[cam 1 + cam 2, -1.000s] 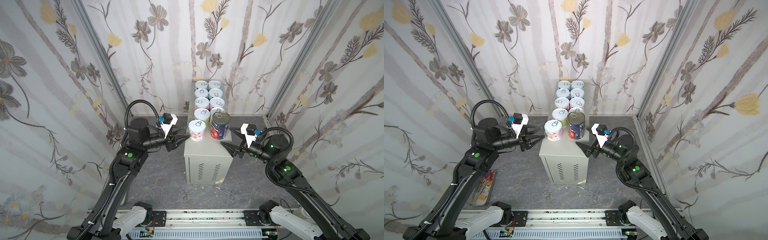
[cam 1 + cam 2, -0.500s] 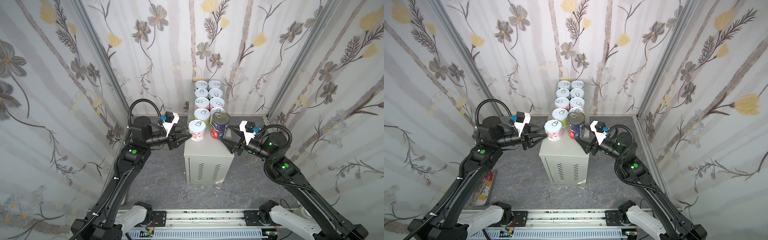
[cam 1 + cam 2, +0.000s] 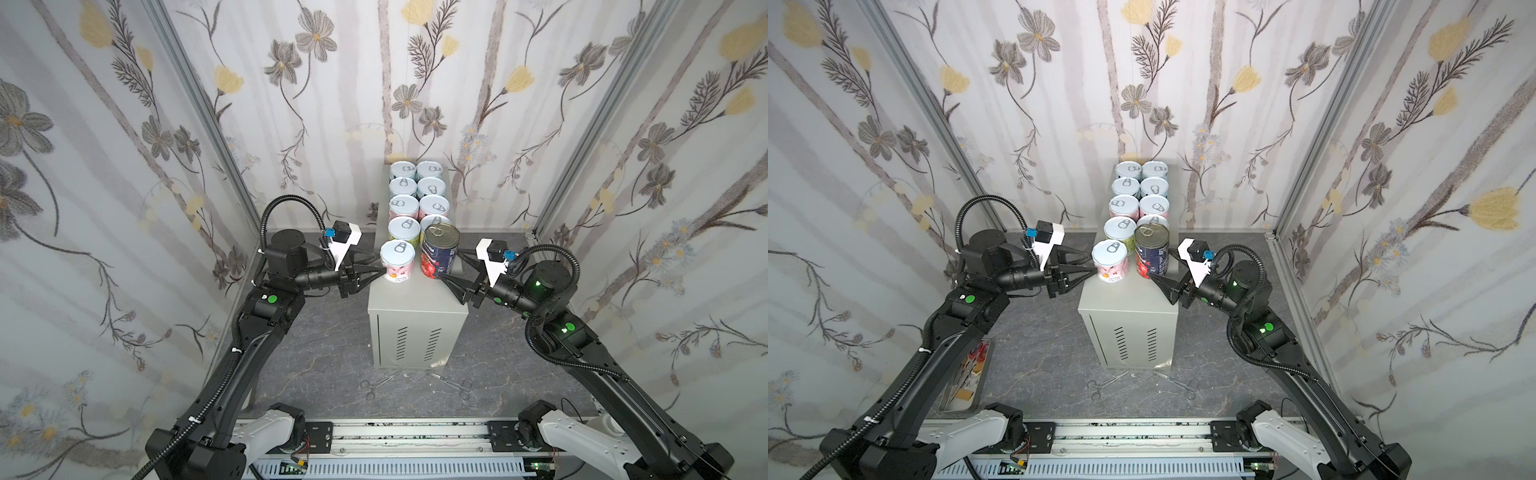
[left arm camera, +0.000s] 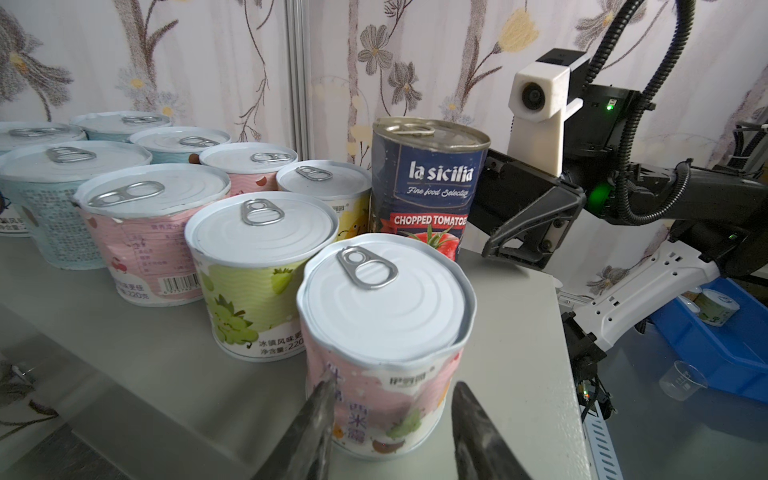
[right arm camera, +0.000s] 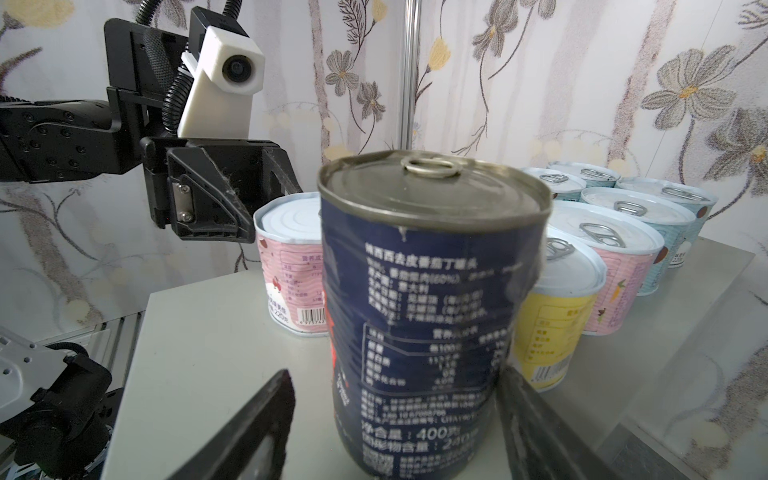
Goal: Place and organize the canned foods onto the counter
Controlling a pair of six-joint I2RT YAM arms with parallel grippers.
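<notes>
All ten cans sit on the counter [image 3: 417,305] in two rows. My left gripper [image 4: 390,419] is pinched on the front pink can [image 4: 384,340], fingers touching its label. The right gripper [image 5: 395,419] straddles the tall tomato can [image 5: 432,311] at the front; can't tell if those fingers actually touch it or stand just off.

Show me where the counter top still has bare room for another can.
Bare room: the counter's front strip, between its near edge and the front pink can and tomato can. Behind those, the paired short cans pack the top back to the wall.
</notes>
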